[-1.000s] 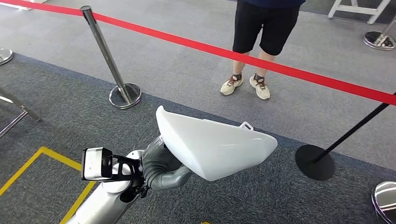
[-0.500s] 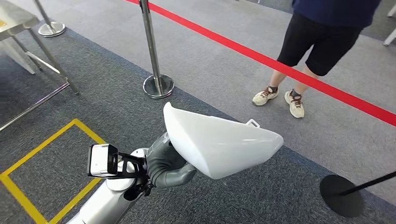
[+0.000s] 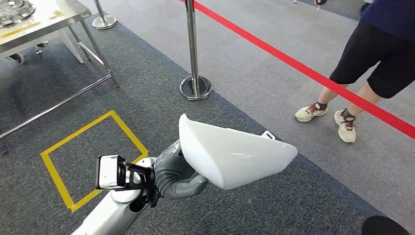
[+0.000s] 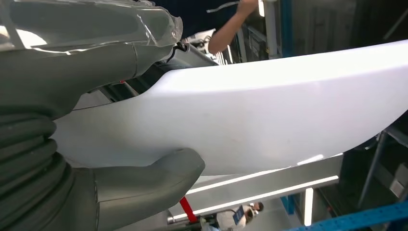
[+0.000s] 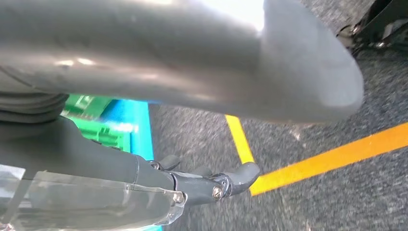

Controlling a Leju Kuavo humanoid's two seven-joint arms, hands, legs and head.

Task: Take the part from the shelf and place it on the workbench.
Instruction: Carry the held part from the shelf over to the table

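Part [image 3: 235, 154], a white moulded shell, is carried in the left hand [image 3: 173, 174], off the shelf and out over the carpet at the near centre; the thumb presses one face and the darker fingers [image 4: 96, 57] close on the other, so the hold is a pinch on the near end only, with the long body standing out unsupported to the right. Worktop [image 3: 44, 22] stands at the far left, well apart from the part; a yellow floor outline [image 3: 58, 171] lies between. Judged step: transport toward the worktop, placing not yet begun. To do it well: keep the pinch firm; keep the shell level; turn slowly, since the free end could swing toward the post [image 3: 192, 49] and the red barrier tape [image 3: 303, 68], beyond which a person [image 3: 381, 58] stands. Right hand [image 5: 159, 180] holds nothing visible; fingers partly curled, so I cannot tell whether spread or closed.
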